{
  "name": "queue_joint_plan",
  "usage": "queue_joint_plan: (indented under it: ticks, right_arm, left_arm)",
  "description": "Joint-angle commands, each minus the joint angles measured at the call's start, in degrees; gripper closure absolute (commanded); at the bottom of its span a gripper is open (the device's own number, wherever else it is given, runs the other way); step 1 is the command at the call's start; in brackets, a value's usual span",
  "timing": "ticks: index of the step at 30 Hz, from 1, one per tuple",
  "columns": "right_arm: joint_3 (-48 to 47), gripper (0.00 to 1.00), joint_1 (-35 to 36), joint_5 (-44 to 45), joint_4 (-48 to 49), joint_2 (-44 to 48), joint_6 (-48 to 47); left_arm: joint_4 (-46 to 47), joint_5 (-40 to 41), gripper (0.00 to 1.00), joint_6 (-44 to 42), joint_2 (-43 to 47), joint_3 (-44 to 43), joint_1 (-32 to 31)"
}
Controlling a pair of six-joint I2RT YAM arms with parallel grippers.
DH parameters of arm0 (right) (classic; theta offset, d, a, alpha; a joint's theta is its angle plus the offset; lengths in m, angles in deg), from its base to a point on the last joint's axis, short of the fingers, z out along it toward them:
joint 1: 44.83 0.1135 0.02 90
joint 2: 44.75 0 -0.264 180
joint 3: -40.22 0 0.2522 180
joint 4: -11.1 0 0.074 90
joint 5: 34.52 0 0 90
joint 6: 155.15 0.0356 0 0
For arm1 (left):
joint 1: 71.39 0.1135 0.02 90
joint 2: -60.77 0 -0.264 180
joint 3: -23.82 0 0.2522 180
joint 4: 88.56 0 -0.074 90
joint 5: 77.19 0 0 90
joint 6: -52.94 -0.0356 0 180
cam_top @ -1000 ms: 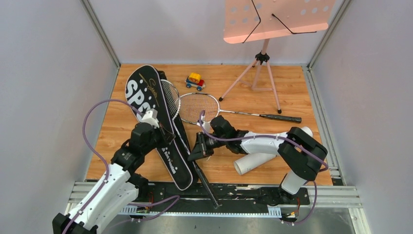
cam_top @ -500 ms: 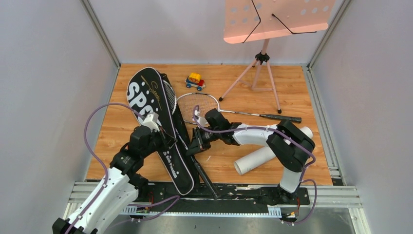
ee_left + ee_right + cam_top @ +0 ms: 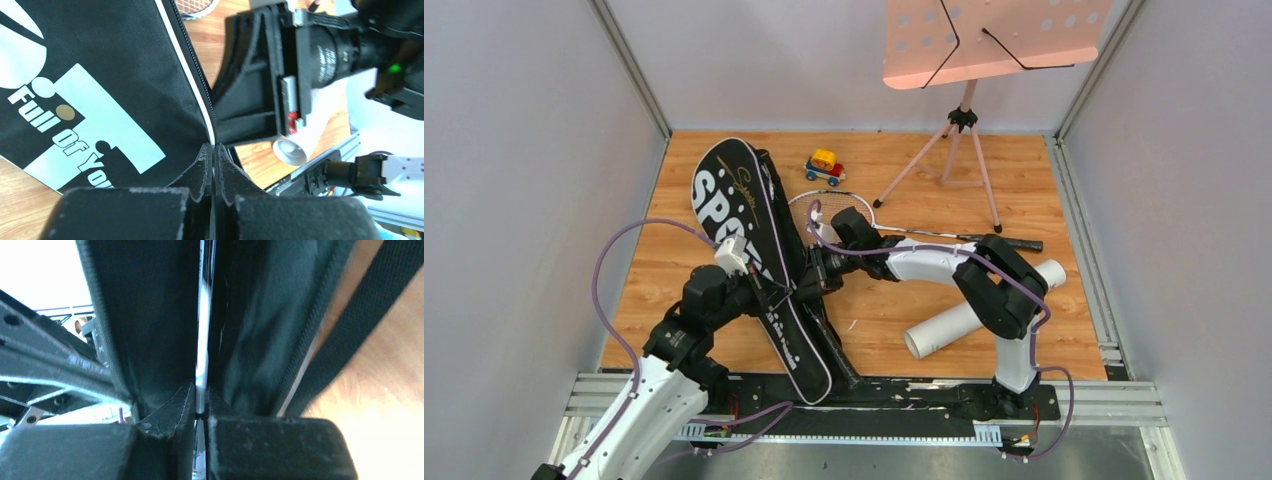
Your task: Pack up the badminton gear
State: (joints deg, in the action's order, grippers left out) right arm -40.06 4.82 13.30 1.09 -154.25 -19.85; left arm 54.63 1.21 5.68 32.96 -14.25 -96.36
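Note:
The long black bag (image 3: 759, 240) lettered SPORT lies slanted on the floor. My left gripper (image 3: 774, 296) is shut on its white-piped open edge (image 3: 207, 117). My right gripper (image 3: 810, 274) reaches into the opening and is shut on a thin white racket shaft (image 3: 202, 340) between the bag's walls. That racket's head is hidden inside; its black handle (image 3: 839, 362) sticks out at the near end. The second racket (image 3: 924, 234) lies behind my right arm. The white tube (image 3: 979, 314) lies at the right. No shuttlecocks show.
A small red-yellow-blue toy car (image 3: 824, 165) sits at the back beside the bag's top. The pink music stand (image 3: 984, 40) stands at the back right on its tripod (image 3: 954, 165). Grey walls close in the wooden floor on three sides.
My right gripper moved toward the back with the racket, deeper into the bag, whose flap now covers the racket head. The bag swung clockwise. My left gripper shifted slightly toward the near side, still on the edge.

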Motion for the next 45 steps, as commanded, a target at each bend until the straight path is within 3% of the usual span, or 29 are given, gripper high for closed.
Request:
queue_joint_plan:
  ticks: [1, 14, 27, 39, 45]
  right_arm:
    - [-5.02, 1.00, -0.81, 1.74, 6.38, -2.19, -2.14]
    - [-10.44, 1.00, -2.19, 8.91, 12.95, -8.94, 4.85]
    - [-6.44, 1.00, -2.71, 13.83, 25.33, -11.26, 17.46]
    - [-5.34, 1.00, -2.67, 21.16, 27.34, -13.15, 18.32]
    - [-10.36, 0.96, -1.14, 20.71, 20.14, -13.71, 11.44]
  left_arm:
    - [3.51, -5.14, 1.00, 4.59, 2.72, 1.10, 0.19]
    - [5.19, -7.63, 1.00, 11.43, 7.32, 4.10, 0.20]
    - [10.46, -9.17, 1.00, 17.15, 9.30, 9.12, 0.19]
    - [14.30, -9.81, 1.00, 24.14, 12.74, 10.79, 0.19]
    - [10.34, -5.26, 1.00, 22.78, 13.26, 10.42, 0.23]
